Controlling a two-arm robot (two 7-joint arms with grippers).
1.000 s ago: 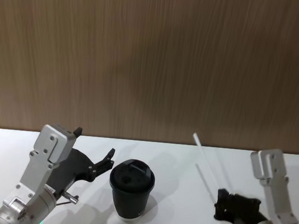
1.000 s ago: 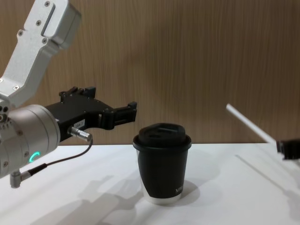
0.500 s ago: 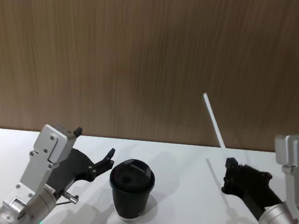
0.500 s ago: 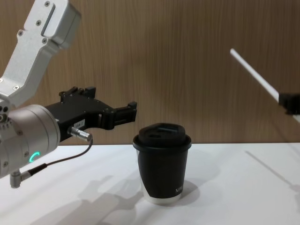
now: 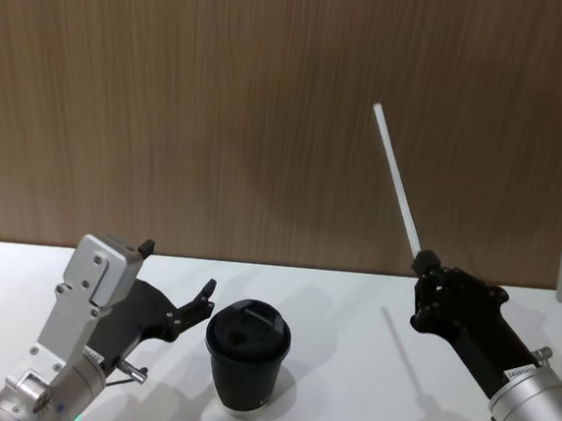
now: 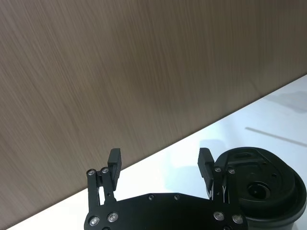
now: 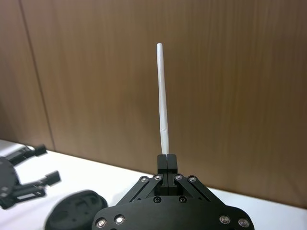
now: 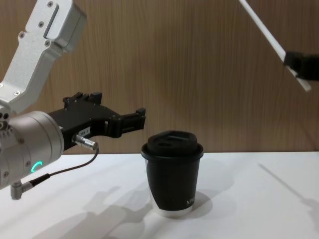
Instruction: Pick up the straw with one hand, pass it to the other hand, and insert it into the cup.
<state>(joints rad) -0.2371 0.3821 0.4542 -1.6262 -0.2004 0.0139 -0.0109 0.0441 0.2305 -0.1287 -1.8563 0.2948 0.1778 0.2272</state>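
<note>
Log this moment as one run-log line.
right gripper: shut on straw, held aloft | left gripper: open, beside cup | cup: upright, lidded, no straw in it | handover: not yet done

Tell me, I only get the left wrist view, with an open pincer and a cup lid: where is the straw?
Observer: The right pincer holds the straw up in the air, to the right of the cup.
Visitor: Held by the middle?
Observer: No, near its lower end; a short bit pokes out below, and the long part leans up and left.
Visitor: How high is my pincer?
Observer: The left pincer hangs just above lid level, left of the cup, not touching it.
</note>
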